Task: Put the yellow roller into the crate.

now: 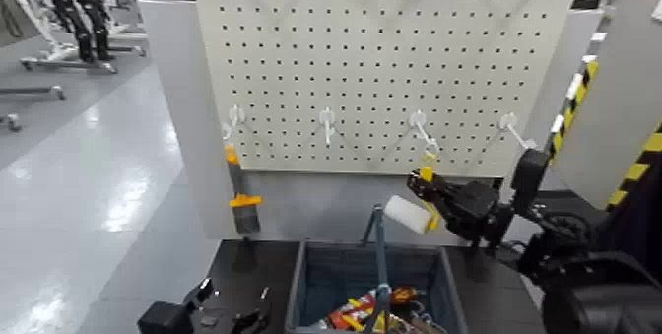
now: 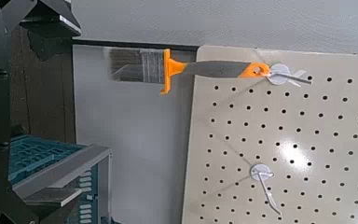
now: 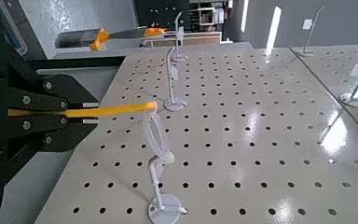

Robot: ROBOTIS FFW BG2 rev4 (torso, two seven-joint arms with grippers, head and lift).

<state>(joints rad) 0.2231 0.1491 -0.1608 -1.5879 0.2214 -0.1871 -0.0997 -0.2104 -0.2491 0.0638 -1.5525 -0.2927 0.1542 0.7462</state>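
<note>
Right gripper sits just below the pegboard, right of centre, jaws clamped on the yellow roller. The white sleeve juts left from the fingers, the yellow handle running up toward a white hook. In the right wrist view the thin yellow shaft leaves the jaws and reaches the loop of a hook; whether it has cleared that hook I cannot tell. The roller hangs in the air above the far right corner of the crate, a blue-grey bin with a tall central handle bar and assorted tools already inside. Roller looks light: a soft sleeve on a stiff plastic handle, not fragile. The handle is the sound place to grip, since the sleeve would likely squash or spin. Left gripper is parked low at the near left, fingers spread, empty. An orange-and-black brush hangs at the board's left edge.
</note>
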